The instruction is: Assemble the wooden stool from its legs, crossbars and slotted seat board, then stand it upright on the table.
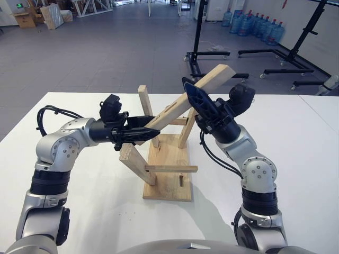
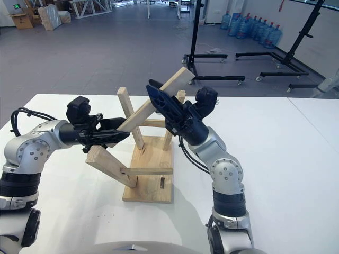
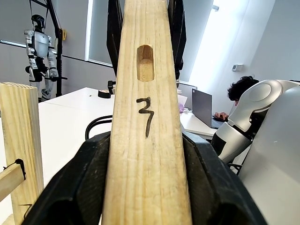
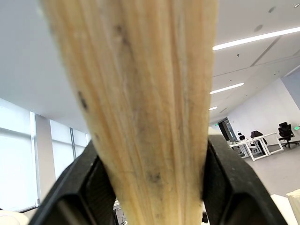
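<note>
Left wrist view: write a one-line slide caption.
Left end effector clamped on a slotted wooden leg, with a second leg and its crossbar beside it.

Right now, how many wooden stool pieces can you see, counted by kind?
Legs: 4 (raised leg, back left leg, back right leg, front leg)
Crossbars: 2 (front crossbar, back crossbar)
Seat board: 1
Total: 7 wooden pieces

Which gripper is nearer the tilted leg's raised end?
Right. The right gripper clamps the leg high up, just below the raised end; the left gripper clamps it low down.
</note>
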Robot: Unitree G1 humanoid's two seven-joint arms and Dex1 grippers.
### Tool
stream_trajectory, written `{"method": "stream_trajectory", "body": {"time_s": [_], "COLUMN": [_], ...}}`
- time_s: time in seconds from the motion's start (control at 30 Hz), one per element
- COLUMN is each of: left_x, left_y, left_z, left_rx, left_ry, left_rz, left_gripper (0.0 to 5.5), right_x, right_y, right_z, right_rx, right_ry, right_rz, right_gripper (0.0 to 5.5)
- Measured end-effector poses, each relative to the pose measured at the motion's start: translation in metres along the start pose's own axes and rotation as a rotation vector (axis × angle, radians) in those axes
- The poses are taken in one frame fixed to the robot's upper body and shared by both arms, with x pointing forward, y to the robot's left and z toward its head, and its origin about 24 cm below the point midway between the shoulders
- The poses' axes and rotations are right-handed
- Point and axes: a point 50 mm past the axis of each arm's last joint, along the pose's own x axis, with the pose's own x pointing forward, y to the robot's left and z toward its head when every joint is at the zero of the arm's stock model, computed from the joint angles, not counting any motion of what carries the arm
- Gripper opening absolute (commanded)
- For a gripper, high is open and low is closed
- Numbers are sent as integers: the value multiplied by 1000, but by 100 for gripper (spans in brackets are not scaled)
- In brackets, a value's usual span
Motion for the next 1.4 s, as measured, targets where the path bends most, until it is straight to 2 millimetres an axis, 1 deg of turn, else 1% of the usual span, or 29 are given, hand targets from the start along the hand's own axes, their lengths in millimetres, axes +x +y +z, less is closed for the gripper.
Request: {"method": "stream_trajectory", "body": {"time_s": [0.03, 0.07, 0.17, 0.23, 0.3, 0.33, 0.37, 0.43, 0.5, 0.57, 0.6, 0.67, 0.73, 0.77, 0.83, 0.9, 0.97, 1.03, 1.17, 1.33, 1.4], "left_x": [0, 0, -2, -3, -4, -6, -9, -19, -28, -37, -40, -45, -51, -53, -54, -55, -55, -55, -53, -51, -51], "left_y": [0, 0, 3, 7, 10, 11, 11, 12, 11, 3, -2, -3, -1, -1, 0, 1, 1, 2, 2, 1, 1], "left_z": [0, 0, 2, 1, 1, 1, -1, -4, -1, -1, 0, 1, -3, -3, -3, -4, -4, -4, -6, -8, -8], "left_rx": [-1, -1, -6, -14, -5, 4, 14, 31, 62, 41, 25, 23, 0, -1, -5, -10, -12, -20, -42, -47, -48], "left_ry": [-2, -4, -36, -57, -49, -49, -50, -54, -84, -148, -180, -206, -220, -223, -226, -228, -229, -231, -221, -214, -213], "left_rz": [-1, -1, 26, 75, 124, 146, 177, 255, 312, 306, 289, 302, 345, 359, 369, 378, 382, 382, 369, 362, 362], "left_gripper": [206, 243, 291, 317, 346, 357, 381, 407, 410, 410, 410, 410, 410, 410, 410, 410, 410, 410, 410, 410, 410], "right_x": [0, 0, -2, -3, -2, -3, -7, -23, -46, -78, -93, -112, -127, -130, -129, -127, -126, -126, -124, -122, -118], "right_y": [0, 0, -1, -2, -2, -1, 0, 1, 5, 8, 8, 8, 10, 12, 14, 14, 11, 9, 3, -5, -8], "right_z": [0, 1, 3, 4, 5, 6, 11, 27, 37, 46, 48, 47, 42, 39, 35, 24, 15, 7, 3, 5, 6], "right_rx": [-1, -2, -31, -87, -203, -248, -284, -352, -352, -325, -308, -251, -186, -155, -125, -84, -96, -149, -196, -240, -287], "right_ry": [-1, -1, 2, 21, 70, 75, 66, 55, 86, 132, 150, 191, 230, 238, 257, 297, 357, 407, 447, 489, 521], "right_rz": [2, 3, -3, -26, -47, -49, -57, -97, -117, -164, -208, -242, -267, -254, -224, -189, -167, -133, -82, -34, -18], "right_gripper": [214, 214, 211, 210, 206, 206, 206, 205, 205, 205, 205, 205, 205, 205, 205, 205, 205, 205, 205, 205, 205]}}
